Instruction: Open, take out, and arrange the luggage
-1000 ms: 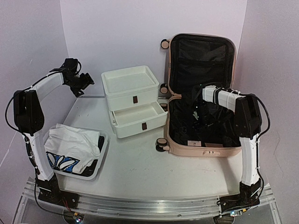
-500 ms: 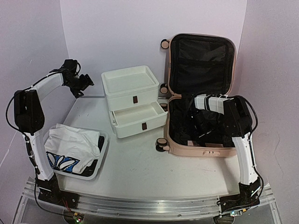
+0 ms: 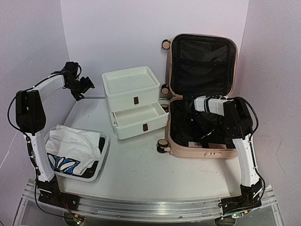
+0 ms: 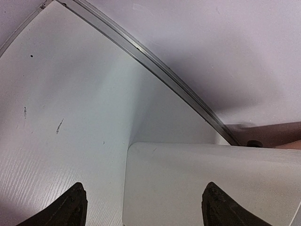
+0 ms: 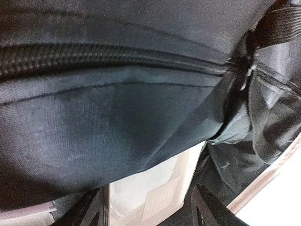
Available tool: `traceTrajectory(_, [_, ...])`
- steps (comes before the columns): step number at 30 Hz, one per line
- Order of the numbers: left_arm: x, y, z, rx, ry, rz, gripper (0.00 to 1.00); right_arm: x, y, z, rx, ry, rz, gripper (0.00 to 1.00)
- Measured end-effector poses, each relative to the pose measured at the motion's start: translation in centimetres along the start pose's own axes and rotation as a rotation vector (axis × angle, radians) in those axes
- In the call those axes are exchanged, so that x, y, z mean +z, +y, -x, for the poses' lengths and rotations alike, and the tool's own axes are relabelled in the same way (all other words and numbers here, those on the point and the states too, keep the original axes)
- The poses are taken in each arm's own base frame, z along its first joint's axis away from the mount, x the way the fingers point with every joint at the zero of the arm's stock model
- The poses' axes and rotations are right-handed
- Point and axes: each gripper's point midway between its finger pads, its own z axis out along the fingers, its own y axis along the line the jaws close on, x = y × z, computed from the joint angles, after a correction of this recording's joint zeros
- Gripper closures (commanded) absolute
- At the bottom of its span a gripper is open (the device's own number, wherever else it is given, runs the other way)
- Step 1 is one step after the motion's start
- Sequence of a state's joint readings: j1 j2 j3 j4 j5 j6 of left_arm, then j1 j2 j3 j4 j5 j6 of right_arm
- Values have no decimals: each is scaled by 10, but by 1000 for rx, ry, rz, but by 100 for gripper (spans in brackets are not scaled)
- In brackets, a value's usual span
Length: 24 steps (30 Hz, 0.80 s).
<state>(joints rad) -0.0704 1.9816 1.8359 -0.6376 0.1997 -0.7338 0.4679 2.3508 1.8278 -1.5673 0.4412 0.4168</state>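
While the luggage (image 3: 197, 153) lies open at the right rear of the bench (image 3: 146, 169), its lid (image 3: 202, 56) stands upright against the back wall and its base lies flat, with a wheel (image 3: 162, 144) at the left front corner. Right arm (image 3: 221, 104) bends down over the base's right rim, its wrist sunk in the black lining (image 5: 117, 122). Right jaws: fingertips (image 5: 94, 207) apart, a white card (image 5: 150, 193) in the gap, and a fold of lining bulging just above; whether they touch it I cannot tell. A zipper (image 5: 94, 54) runs across the top of the wrist view and a strap (image 5: 277, 23) crosses the upper right. Room inside the base is tight, with fabric on all sides. Drawer unit (image 3: 136, 100) stands just left of the luggage, its lower drawer (image 3: 141, 123) pulled out toward the near edge and almost reaching the wheel. Basket (image 3: 104, 150) sits at the left front, near the left arm's base, heaped with a white cloth (image 3: 73, 141). Open bench runs across the near middle, between basket and luggage. Left arm (image 3: 47, 84) is raised over the left rear corner, well apart from the luggage. Left jaws: wide open, fingertips (image 4: 75, 205) holding nothing, over the bench beside the unit's top corner (image 4: 211, 179).
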Motion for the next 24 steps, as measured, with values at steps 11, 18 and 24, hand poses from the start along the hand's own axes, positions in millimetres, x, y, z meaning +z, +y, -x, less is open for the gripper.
traceTrajectory(11, [1,3,0,-6,6,1,16,-14,-24,-2,75,-76,-76,45])
traceTrajectory(18, [5,10,-6,-11,21,15,16,-26,-46,-15,141,-128,-109,46])
traceTrajectory(24, [5,9,-6,-10,24,13,16,-20,-52,-34,131,-99,-106,37])
